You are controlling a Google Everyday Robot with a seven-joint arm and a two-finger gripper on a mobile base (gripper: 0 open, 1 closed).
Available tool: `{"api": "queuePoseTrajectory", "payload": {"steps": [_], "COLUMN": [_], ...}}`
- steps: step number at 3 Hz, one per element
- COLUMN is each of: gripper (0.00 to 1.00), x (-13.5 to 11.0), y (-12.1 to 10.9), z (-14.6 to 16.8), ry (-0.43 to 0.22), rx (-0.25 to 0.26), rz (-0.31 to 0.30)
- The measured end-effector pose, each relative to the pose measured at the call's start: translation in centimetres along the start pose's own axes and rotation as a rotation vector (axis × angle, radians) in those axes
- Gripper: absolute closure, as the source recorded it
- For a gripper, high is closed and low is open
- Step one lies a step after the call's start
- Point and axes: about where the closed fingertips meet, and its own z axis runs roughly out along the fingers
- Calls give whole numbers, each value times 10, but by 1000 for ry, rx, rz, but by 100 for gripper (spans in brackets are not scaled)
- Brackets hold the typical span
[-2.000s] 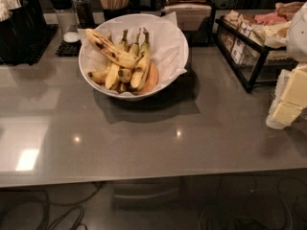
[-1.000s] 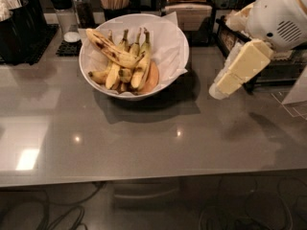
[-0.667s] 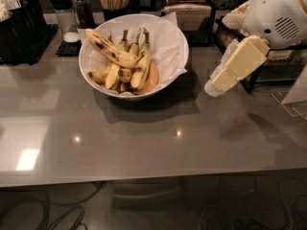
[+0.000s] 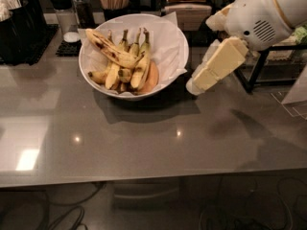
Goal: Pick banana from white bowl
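Right now, on the camera view, I have the gripper (image 4: 199,80) hanging in the air to the right of the white bowl (image 4: 82,65), just off its rim and above the grey desk (image 4: 120,143). It is angled down and to the left, toward the bowl. I cannot tell from this angle whether it is spread or pressed together, but it carries nothing.

The banana (image 4: 113,51) I am after is in the bowl: the long one with dark bruised patches, lying on top of the heap. It runs across from the upper left rim toward the middle. Its right end rests on the bunch of smaller bananas (image 4: 138,67), and a peach-coloured fruit (image 4: 152,78) sits near the bowl's front. The crinkled paper lining (image 4: 165,35) stands up on the gripper's side.

I judge this to be the approach, with no grasp made yet. Next I would need to carry the gripper left over the rim and paper. Then I would turn it across the bruised banana's length and lower it onto the free left stretch, away from the bunch.
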Motion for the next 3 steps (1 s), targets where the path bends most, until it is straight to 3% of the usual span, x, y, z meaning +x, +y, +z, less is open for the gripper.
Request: {"api": "queuePoseTrajectory", "payload": {"steps": [1, 2, 3], "gripper": [0, 0, 0], "x": [-49, -73, -74], "y": [3, 8, 9], "z": [48, 69, 70], "ry": [-127, -148, -148], "rx": [-83, -135, -138], "rz": [13, -14, -16]}}
